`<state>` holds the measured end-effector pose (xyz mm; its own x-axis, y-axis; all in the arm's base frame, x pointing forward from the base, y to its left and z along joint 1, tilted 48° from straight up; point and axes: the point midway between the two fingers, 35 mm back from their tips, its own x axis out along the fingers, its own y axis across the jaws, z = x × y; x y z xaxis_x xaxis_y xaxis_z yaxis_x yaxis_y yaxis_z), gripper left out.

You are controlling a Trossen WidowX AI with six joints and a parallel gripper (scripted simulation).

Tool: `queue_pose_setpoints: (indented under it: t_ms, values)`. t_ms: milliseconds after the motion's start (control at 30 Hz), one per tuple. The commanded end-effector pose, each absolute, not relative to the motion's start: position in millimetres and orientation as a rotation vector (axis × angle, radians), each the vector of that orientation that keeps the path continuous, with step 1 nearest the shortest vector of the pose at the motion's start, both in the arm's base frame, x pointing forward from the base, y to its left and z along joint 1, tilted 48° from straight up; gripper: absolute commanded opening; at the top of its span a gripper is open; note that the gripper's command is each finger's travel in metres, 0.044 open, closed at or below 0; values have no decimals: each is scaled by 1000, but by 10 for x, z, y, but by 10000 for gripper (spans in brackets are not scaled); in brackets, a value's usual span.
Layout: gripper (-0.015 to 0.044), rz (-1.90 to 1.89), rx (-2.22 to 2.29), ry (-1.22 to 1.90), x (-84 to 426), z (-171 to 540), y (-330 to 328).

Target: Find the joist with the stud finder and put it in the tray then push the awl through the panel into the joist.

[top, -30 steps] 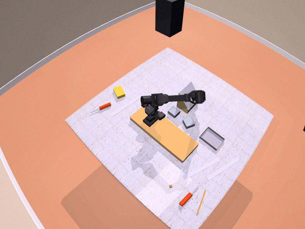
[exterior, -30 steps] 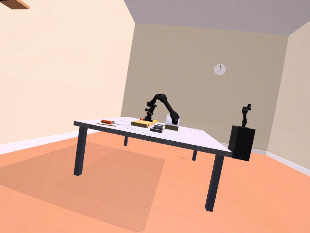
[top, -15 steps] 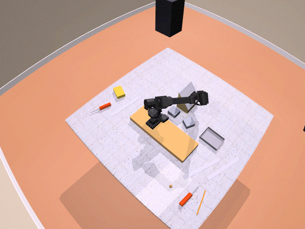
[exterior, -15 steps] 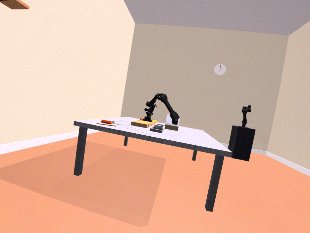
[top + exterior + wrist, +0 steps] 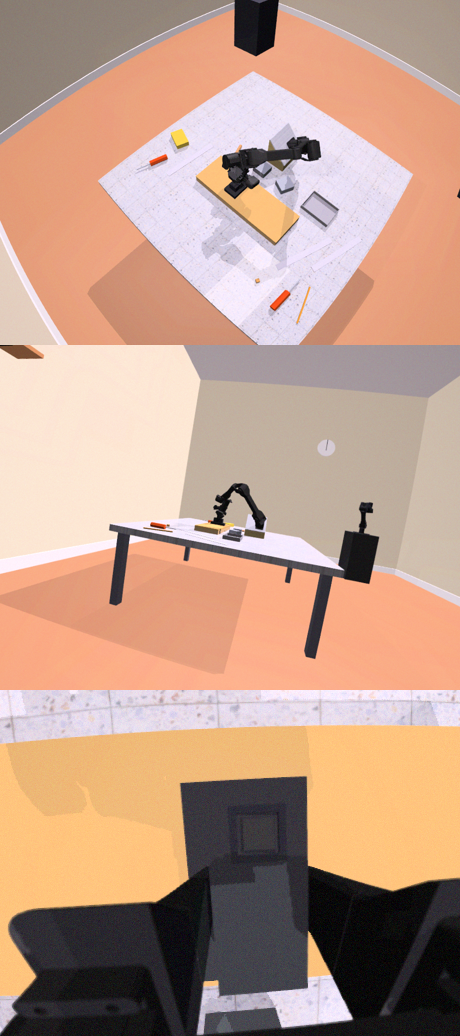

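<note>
My gripper is shut on the stud finder, a dark grey flat block with a square window that looks dark. It sits over the far-left part of the orange floor panel, close to the surface. The open grey tray stands to the right of the panel. A small orange-brown handle, perhaps the awl, shows behind the arm. Whether the stud finder touches the panel is unclear.
Two grey blocks and a tan wedge stand by the arm's base. Also on the table are a yellow block, red-handled tools, a pencil, white strips and a tiny orange cube.
</note>
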<state>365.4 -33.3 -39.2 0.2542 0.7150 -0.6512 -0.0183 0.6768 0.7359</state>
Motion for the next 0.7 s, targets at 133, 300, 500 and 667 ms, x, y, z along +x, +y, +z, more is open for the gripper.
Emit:
queue_pose_setpoints:
  t_ms: [133, 300, 500, 667]
  values:
    - [0, 558, 700, 1228, 3631, -269, -205]
    - [0, 558, 701, 1228, 3630, -195, -137]
    - [0, 558, 701, 1228, 3629, -106, -55]
    - [0, 559, 702, 1228, 3628, -32, 12]
